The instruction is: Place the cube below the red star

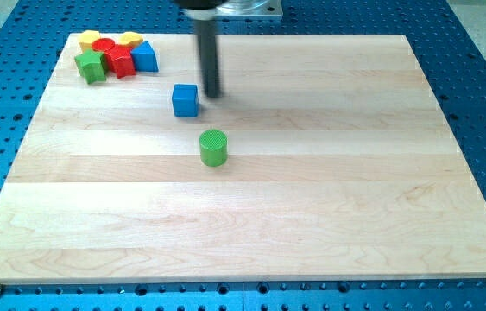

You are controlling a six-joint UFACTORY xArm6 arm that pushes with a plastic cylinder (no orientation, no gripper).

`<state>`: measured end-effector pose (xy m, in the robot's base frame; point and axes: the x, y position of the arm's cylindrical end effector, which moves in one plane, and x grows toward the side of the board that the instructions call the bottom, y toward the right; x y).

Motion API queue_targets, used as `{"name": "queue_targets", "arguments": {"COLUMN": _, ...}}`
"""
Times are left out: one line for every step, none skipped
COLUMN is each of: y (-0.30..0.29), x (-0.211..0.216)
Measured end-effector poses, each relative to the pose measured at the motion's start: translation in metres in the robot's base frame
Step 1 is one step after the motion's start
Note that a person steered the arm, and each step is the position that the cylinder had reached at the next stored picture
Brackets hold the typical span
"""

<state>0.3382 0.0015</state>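
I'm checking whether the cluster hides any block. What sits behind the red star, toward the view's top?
Behind the red star sit a red block flanked by two yellow blocks. Their lower parts are covered, so shapes stay unclear. My tip is just right of the blue cube.

Lighting's bright and even from overhead on my feed, colours pop. The wooden board (312, 216) has a soft sheen, no harsh glare. Shadows are faint, just small smudges under the blocks. My rod looks slightly motion-blurred; everything else is sharp.
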Motion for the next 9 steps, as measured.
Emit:
{"name": "queue_targets", "arguments": {"y": 0.033, "x": 0.043}}
{"name": "queue_targets", "arguments": {"y": -0.033, "x": 0.046}}
{"name": "queue_targets", "arguments": {"y": -0.116, "x": 0.042}}
{"name": "queue_targets", "arguments": {"y": -0.181, "x": 0.037}}
{"name": "queue_targets", "arguments": {"y": -0.150, "x": 0.049}}
{"name": "queue_targets", "arguments": {"y": -0.100, "x": 0.043}}
{"name": "queue_targets", "arguments": {"y": -0.138, "x": 0.009}}
{"name": "queue_targets", "arguments": {"y": -0.195, "x": 0.001}}
{"name": "queue_targets", "arguments": {"y": -0.199, "x": 0.028}}
